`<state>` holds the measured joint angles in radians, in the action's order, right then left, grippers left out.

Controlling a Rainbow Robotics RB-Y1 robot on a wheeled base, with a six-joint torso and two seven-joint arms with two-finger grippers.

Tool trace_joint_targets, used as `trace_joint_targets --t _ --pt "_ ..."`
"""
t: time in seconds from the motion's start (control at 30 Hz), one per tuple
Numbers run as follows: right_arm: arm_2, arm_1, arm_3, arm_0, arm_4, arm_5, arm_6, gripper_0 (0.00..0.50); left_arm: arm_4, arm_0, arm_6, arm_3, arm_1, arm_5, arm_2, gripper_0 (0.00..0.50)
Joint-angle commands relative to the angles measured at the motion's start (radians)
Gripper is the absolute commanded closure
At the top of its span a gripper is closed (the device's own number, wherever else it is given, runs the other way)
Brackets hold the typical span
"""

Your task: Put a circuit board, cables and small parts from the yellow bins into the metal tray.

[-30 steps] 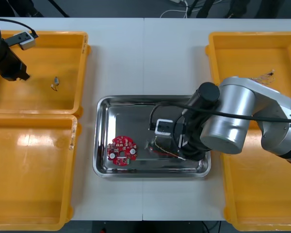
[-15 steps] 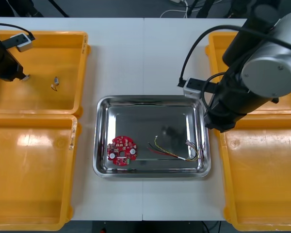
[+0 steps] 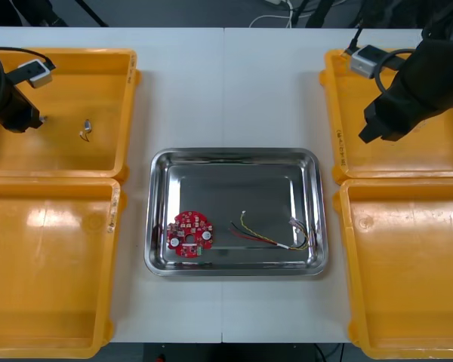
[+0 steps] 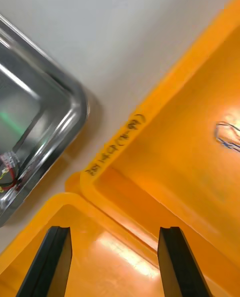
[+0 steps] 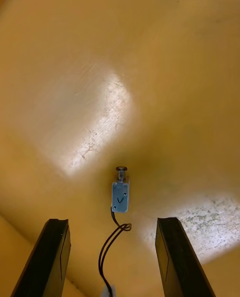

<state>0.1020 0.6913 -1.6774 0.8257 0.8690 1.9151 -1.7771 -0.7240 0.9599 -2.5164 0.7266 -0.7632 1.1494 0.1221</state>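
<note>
The metal tray (image 3: 160, 167) holds a round red circuit board (image 3: 189, 234) and a red and yellow cable (image 3: 270, 235). My right gripper (image 3: 377, 133) is over the near left corner of the far right yellow bin (image 3: 340, 64). In the right wrist view it is open (image 4: 115, 262) with nothing between its fingers; a twisted blue and white cable (image 4: 227, 135) lies on that bin's floor beyond them. My left gripper (image 3: 21, 115) hangs in the far left bin (image 3: 128, 90), open (image 5: 112, 259). A small metal part (image 5: 120, 195) with a black lead lies just past its fingertips.
The small metal part (image 3: 85, 130) lies in the far left bin, right of my left arm. The near left bin (image 3: 112, 226) and near right bin (image 3: 346, 226) flank the tray. The tray's corner (image 4: 60, 127) shows in the right wrist view beside the bin rims.
My right arm has risen out of the tray, leaving the red and yellow cable there, and swung back right to the far right bin. The left arm has hardly moved.
</note>
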Motion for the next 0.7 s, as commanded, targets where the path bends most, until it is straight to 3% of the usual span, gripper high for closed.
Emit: trace_joint_targets --t 0.03,0.17,0.7 --pt "-0.062 -0.01 0.064 0.09 -0.07 0.005 0.027 0.0 -0.003 0.057 -0.101 -0.018 0.016 -0.025 -0.002 0.0" --pt "-0.071 -0.01 0.12 0.108 -0.131 0.005 0.021 0.0 -0.005 0.049 -0.101 -0.021 0.016 -0.033 0.004 0.0" --pt "-0.119 -0.013 0.374 0.156 -0.248 -0.136 0.018 0.0 -0.044 0.0 -0.104 -0.019 0.016 -0.105 0.028 0.0"
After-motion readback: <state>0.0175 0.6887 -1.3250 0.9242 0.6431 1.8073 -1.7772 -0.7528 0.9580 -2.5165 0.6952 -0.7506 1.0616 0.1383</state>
